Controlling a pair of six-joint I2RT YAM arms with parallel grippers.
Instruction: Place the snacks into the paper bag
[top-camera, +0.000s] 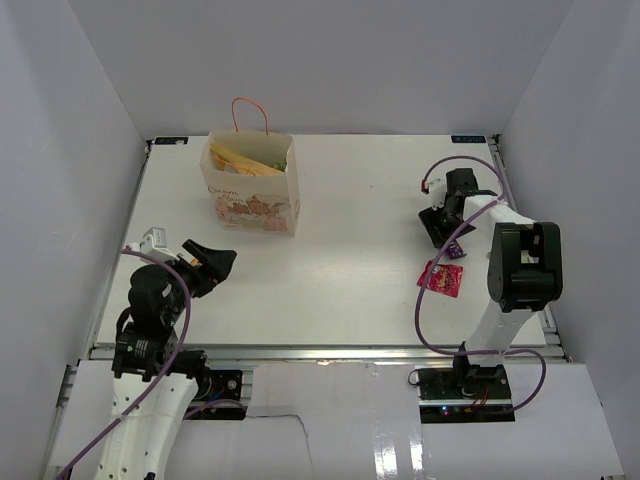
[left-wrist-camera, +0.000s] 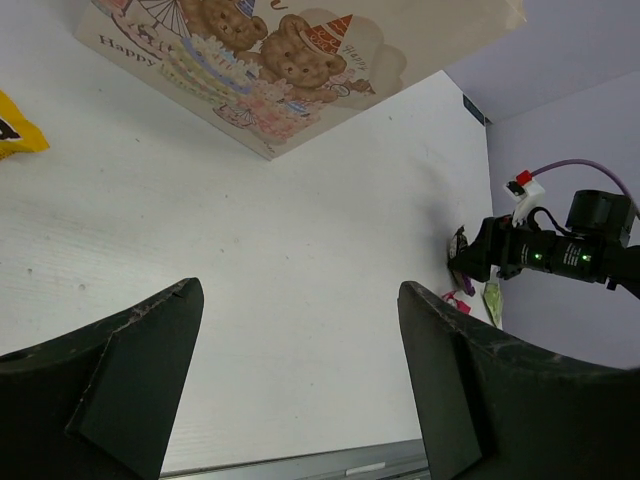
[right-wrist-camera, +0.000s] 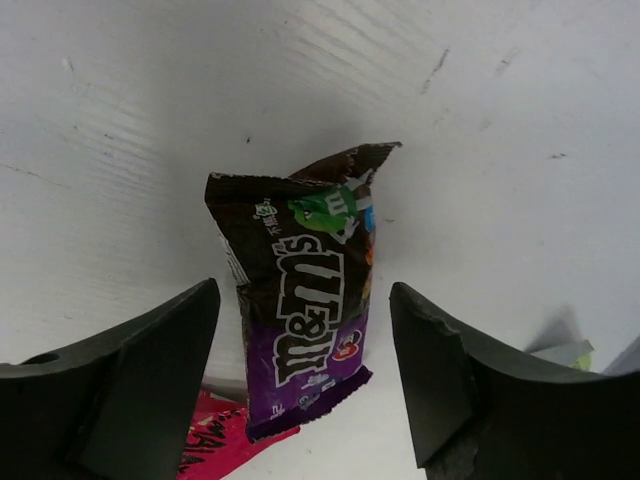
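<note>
Paper bag (top-camera: 250, 190) is stood upright at the far side of the surface (top-camera: 350, 300), mouth up, so packets can be dropped in; some are seen inside. Right pincer (right-wrist-camera: 302, 292) is held wide apart over the purple M&M's packet (right-wrist-camera: 295, 230), nothing gripped. The packet lies flat between the jaws, apparently untouched, likely lined up for a pick. Red-pink pouch (top-camera: 441, 278) lies just beside it. Left pincer (left-wrist-camera: 300, 300) is spread wide and empty, well apart from the bag.

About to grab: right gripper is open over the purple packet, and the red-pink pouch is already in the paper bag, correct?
No: the red-pink pouch lies on the table beside the purple packet, not in the paper bag, per the top view. Rest holds.
</note>
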